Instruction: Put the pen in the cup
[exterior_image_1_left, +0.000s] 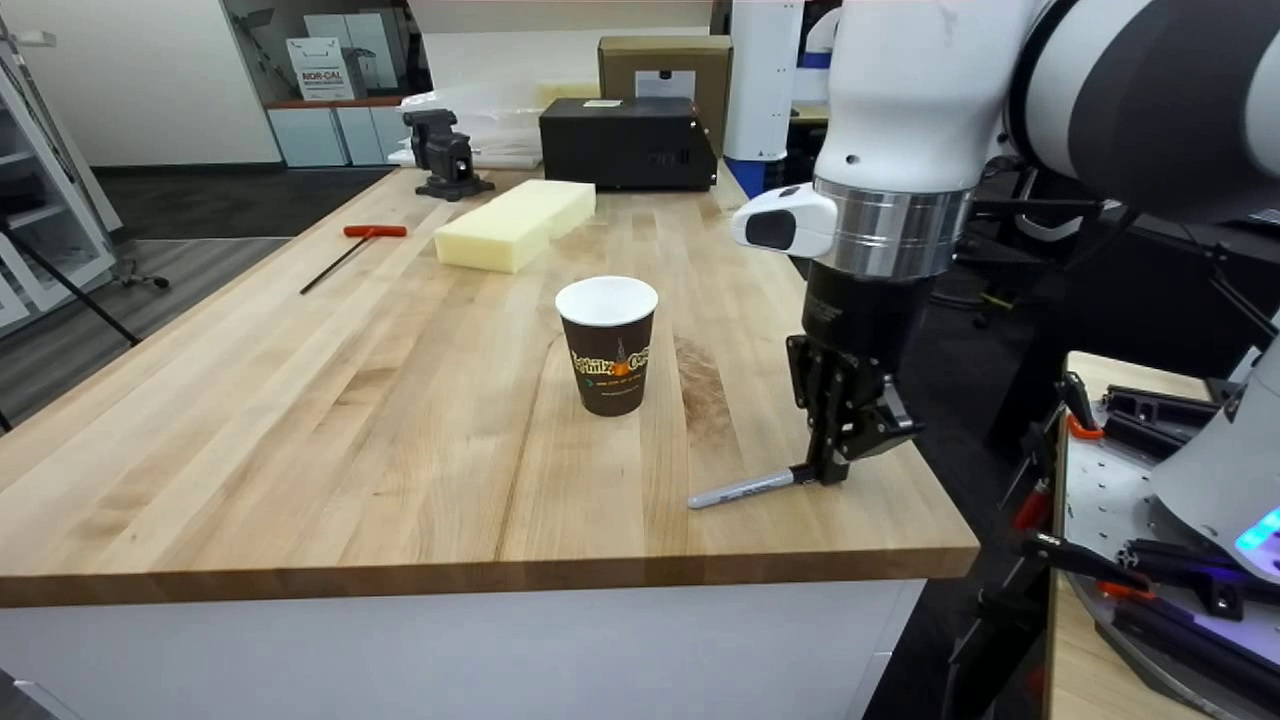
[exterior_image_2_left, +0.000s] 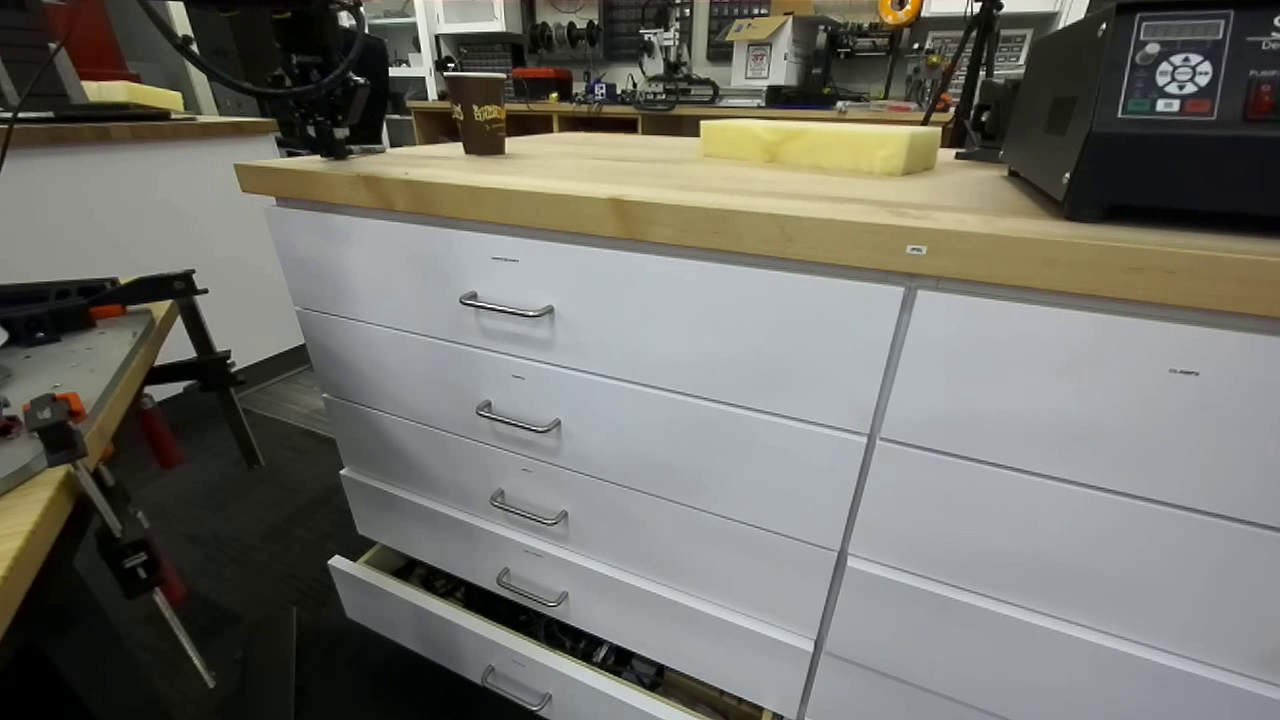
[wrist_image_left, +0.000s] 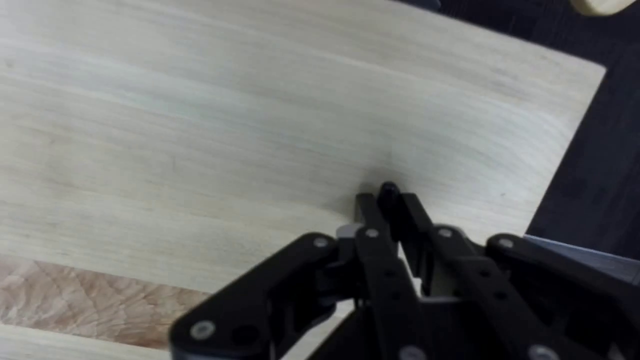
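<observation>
The pen (exterior_image_1_left: 742, 489) has a grey body and a dark end, and it lies almost flat at the table surface near the front right corner. My gripper (exterior_image_1_left: 824, 472) is shut on the pen's dark end, with the grey part sticking out to the left in an exterior view. In the wrist view the pen's black end (wrist_image_left: 389, 192) shows between the two fingertips. I cannot tell whether the pen touches the table. The cup (exterior_image_1_left: 612, 365), white-rimmed with a dark brown band, stands upright, apart from the gripper. It also shows in an exterior view (exterior_image_2_left: 482, 118) but not in the wrist view.
A pale yellow block (exterior_image_1_left: 515, 225) lies behind the cup. A red-handled tool (exterior_image_1_left: 372, 231) lies to its left. A black vise (exterior_image_1_left: 445, 155) and a black box (exterior_image_1_left: 628, 143) stand at the far end. The table edge (exterior_image_1_left: 940, 500) is close to the gripper.
</observation>
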